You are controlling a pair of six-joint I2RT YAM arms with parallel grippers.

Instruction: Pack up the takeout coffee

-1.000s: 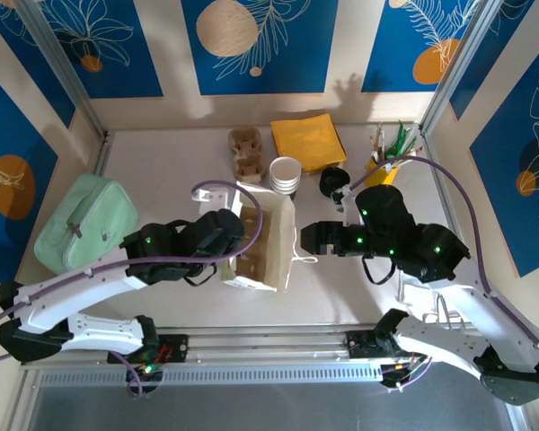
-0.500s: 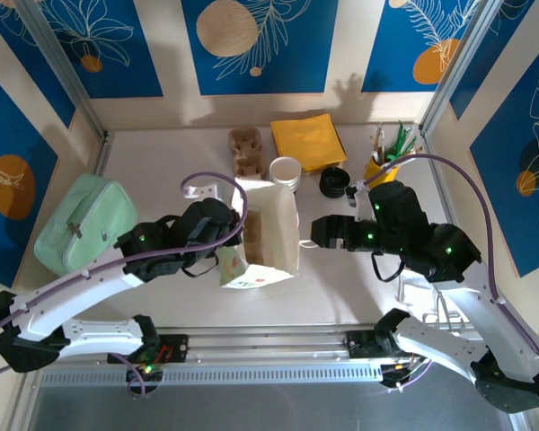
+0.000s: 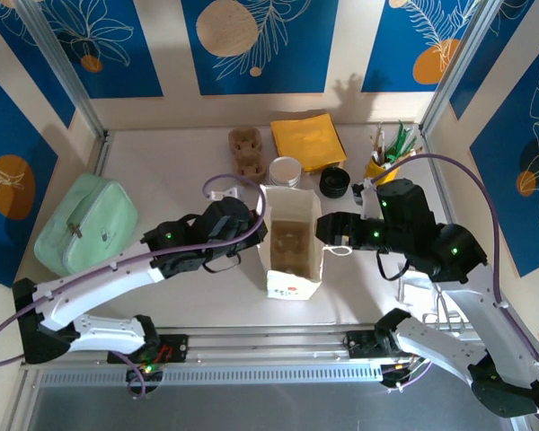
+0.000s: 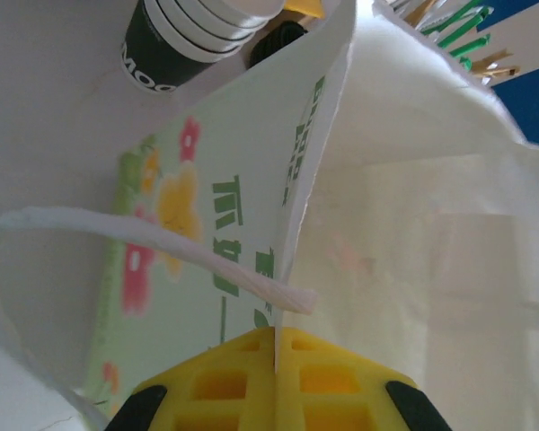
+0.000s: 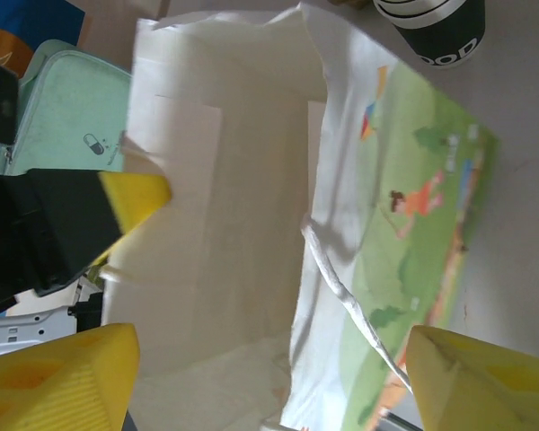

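Observation:
The takeout coffee is out of view. A white paper bag (image 3: 294,280) with printed sides stands upright and open in the middle of the table. My left gripper (image 3: 260,235) is shut on the rim of the bag's left wall, and in the left wrist view the paper edge (image 4: 287,224) runs straight down between the closed yellow pads of the left gripper (image 4: 276,337). My right gripper (image 3: 331,235) is open at the bag's right wall. In the right wrist view the right gripper (image 5: 269,346) straddles that wall (image 5: 413,224), one finger inside and one outside, not pinching it. A handle cord (image 5: 337,283) hangs between them.
Behind the bag stand a stack of lidless cups (image 3: 286,171), a pile of black lids (image 3: 334,183), a cardboard cup carrier (image 3: 245,151), yellow napkins (image 3: 307,139) and a yellow holder of stirrers (image 3: 386,160). A mint green pouch (image 3: 83,222) lies at the left.
The bag went from being tilted to standing upright and shifted right, carried by my left gripper. My right gripper now stands at the bag's right wall.

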